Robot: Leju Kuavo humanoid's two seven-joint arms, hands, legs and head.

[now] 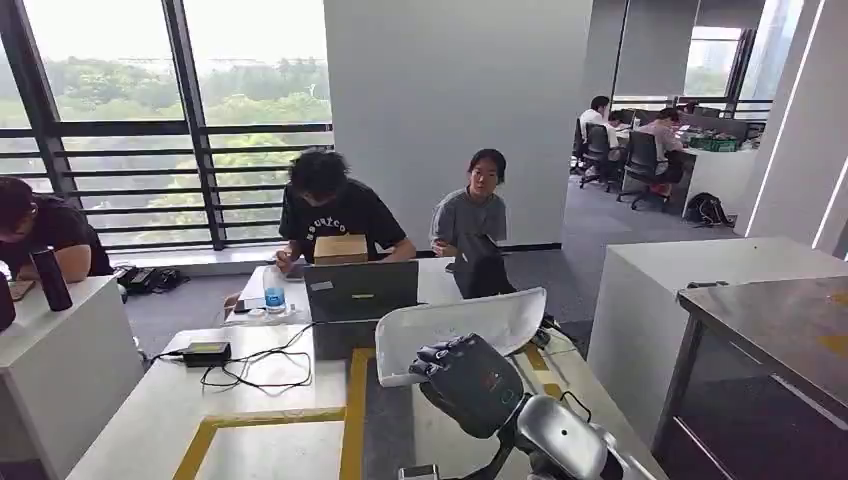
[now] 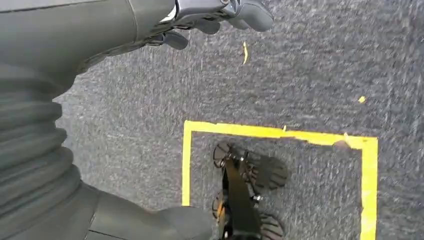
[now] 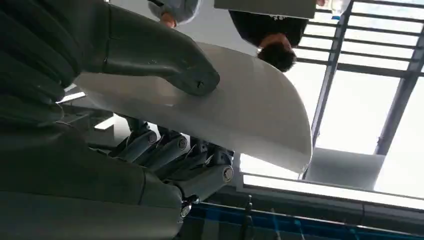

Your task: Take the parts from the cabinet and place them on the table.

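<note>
My right hand [image 1: 470, 382] grips a flat white curved part [image 1: 458, 328] and holds it tilted above the near end of the table [image 1: 150, 415]. The right wrist view shows the thumb [image 3: 165, 60] pressed on one face of the white part [image 3: 250, 105] and the darker fingers [image 3: 175, 155] under the other face. My left hand [image 2: 220, 15] hangs beside my body over the grey carpet, its fingers loosely curled with nothing in them.
On the table stand an open laptop [image 1: 360, 292], a power brick [image 1: 207, 353] with cables and a water bottle [image 1: 274, 292]. Two people sit at its far end, another at the left. A steel-topped cabinet [image 1: 780, 330] stands at the right, a white counter [image 1: 690, 270] behind it.
</note>
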